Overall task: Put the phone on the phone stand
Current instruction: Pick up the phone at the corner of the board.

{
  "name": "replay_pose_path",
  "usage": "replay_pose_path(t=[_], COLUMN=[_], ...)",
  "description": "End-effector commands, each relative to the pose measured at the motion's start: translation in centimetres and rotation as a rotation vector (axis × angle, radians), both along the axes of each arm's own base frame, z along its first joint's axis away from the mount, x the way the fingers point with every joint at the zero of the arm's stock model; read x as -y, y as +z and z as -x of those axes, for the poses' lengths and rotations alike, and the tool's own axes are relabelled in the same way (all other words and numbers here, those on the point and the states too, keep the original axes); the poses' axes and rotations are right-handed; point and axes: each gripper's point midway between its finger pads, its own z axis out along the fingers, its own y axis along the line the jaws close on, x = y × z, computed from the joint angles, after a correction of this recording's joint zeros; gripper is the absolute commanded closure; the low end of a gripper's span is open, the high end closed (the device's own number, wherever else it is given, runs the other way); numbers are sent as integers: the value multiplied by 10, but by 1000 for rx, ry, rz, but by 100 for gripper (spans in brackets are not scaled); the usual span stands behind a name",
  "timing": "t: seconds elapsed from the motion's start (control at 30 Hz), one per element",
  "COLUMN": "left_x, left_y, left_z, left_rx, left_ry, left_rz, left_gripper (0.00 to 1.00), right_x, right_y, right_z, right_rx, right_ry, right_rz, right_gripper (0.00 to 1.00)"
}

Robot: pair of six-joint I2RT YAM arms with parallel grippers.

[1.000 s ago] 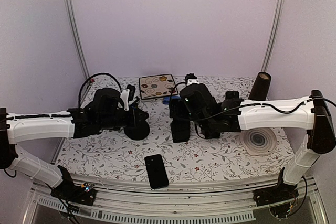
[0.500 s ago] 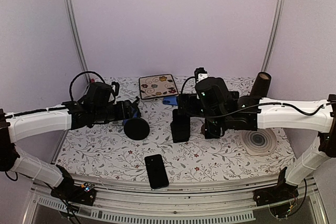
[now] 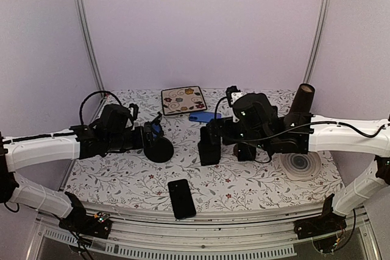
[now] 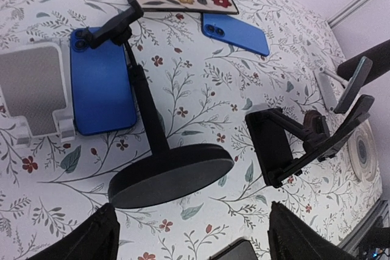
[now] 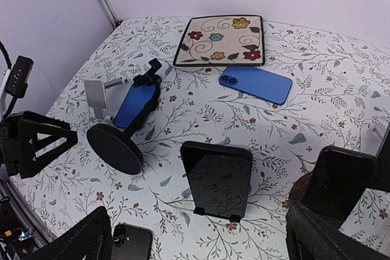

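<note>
Lying flat nearest the arm bases, a glossy black slab phone (image 3: 181, 198) rests on the floral tablecloth (image 3: 122, 181), below and behind both grippers and on no stand. Past it, the left gripper (image 4: 192, 238) hangs with its fingers spread wide and nothing between them. Directly ahead of it rises a black round-based stand (image 4: 173, 172) with a thin jointed arm. Beyond that, to the fingers' left, a blue phone (image 4: 100, 83) sits just beside a white plastic easel stand (image 4: 36, 89). It lies flat and does not lean on the easel. The right gripper (image 5: 201, 242) is likewise spread and empty, and faces an upright black slab (image 5: 218, 178) on small feet, an empty phone stand. Farthest off, a second blue phone (image 5: 256, 83) lies flat beside a flower-patterned square tile (image 5: 219, 41). Two risks seem likely. The jointed arm overhangs the blue phone, so any move of the left gripper near it could clip that arm and tip the stand. The flat black phone is thin and slick, so fingers closing on it might skid it toward the near table edge.
</note>
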Motion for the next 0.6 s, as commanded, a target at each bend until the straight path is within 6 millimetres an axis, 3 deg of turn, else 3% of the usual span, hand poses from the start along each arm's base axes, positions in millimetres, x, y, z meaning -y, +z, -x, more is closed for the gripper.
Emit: replay_pose_path(t=[0.0,0.3,0.57], left_x=[-8,-10,-9], left_y=[-8,2,-7], left_z=[15,23,35], left_rx=[-27,2,-2], left_ry=[28,17,-24], left_rz=[26,72,108], left_gripper=[16,15,14], right_x=[-18,-61,-100], right_y=[-51,-102,-128], right_z=[31,71,83], right_rx=[-132,-264,-330], right_ry=[78,145,167], right_rz=[91,131,168], right_gripper=[1,1,1])
